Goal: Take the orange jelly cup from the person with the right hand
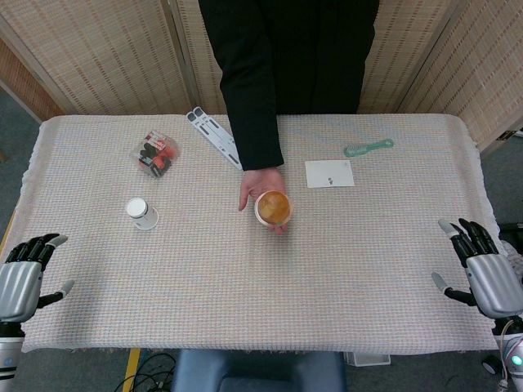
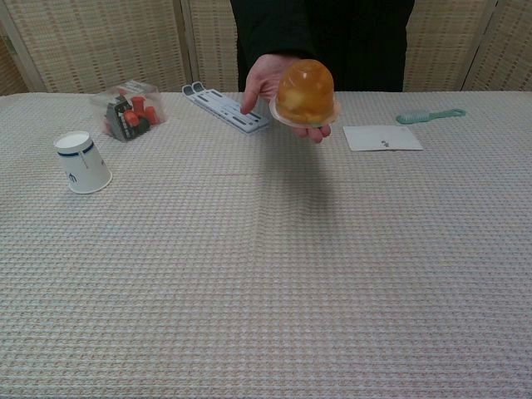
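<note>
Hands at near table corners | right hand palm-down at right edge, fingers apart, holding nothing | left hand same at left edge | jelly cup mid-table, raised on person's palm, dome up, well apart from both hands

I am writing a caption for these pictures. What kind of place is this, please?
Probably an indoor robot test setup, not a home: a table under a woven cloth, folding reed screens behind it, and a person's hand offering an orange jelly cup.
</note>
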